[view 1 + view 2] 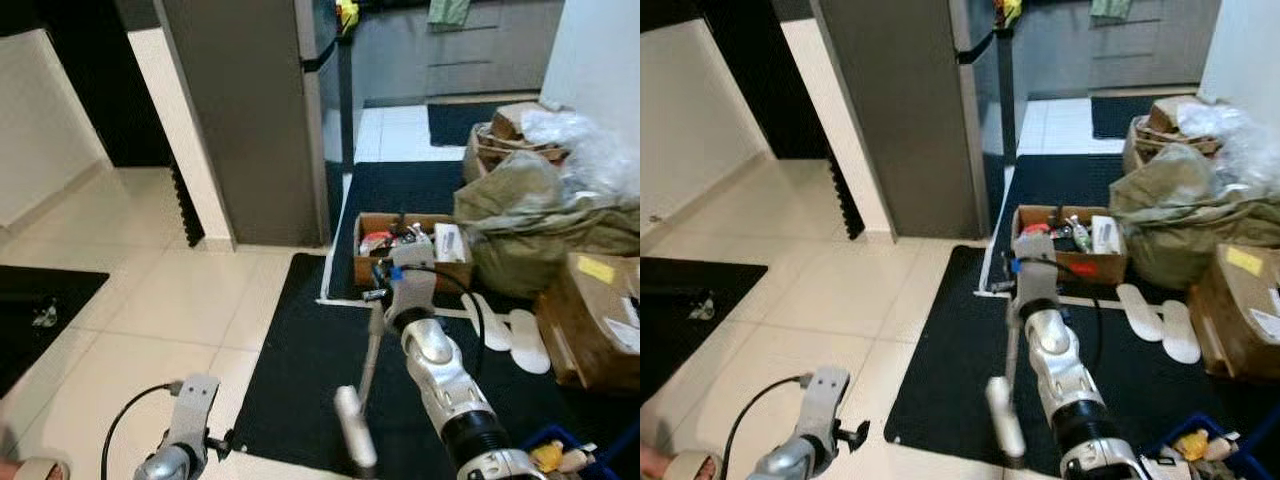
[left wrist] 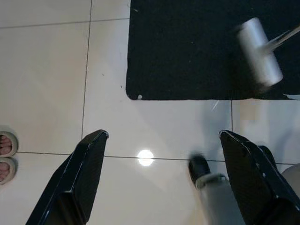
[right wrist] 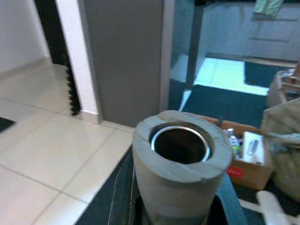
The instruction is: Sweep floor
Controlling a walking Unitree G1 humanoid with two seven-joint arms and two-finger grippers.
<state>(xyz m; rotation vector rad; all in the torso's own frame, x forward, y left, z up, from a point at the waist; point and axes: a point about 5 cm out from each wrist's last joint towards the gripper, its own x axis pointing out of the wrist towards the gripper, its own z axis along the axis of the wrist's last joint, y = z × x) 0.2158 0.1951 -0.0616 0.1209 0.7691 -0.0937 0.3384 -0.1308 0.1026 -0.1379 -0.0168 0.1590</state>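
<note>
While right gripper (image 1: 385, 290) clenches broom handle (image 1: 368, 355) | over black mat (image 1: 300, 390) edge | left gripper (image 2: 164, 187) spread above open tile (image 1: 150, 300)

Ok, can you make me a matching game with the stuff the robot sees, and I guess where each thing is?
Things:
1. black mat
2. cardboard box
3. white slippers
4. sweeper handle

Places:
A. held in the right gripper
B. lying flat on the tile floor
C. on the mat, beside the big brown box
D. past the mat's far edge, full of small items

Pairs: 1-B, 2-D, 3-C, 4-A
</note>
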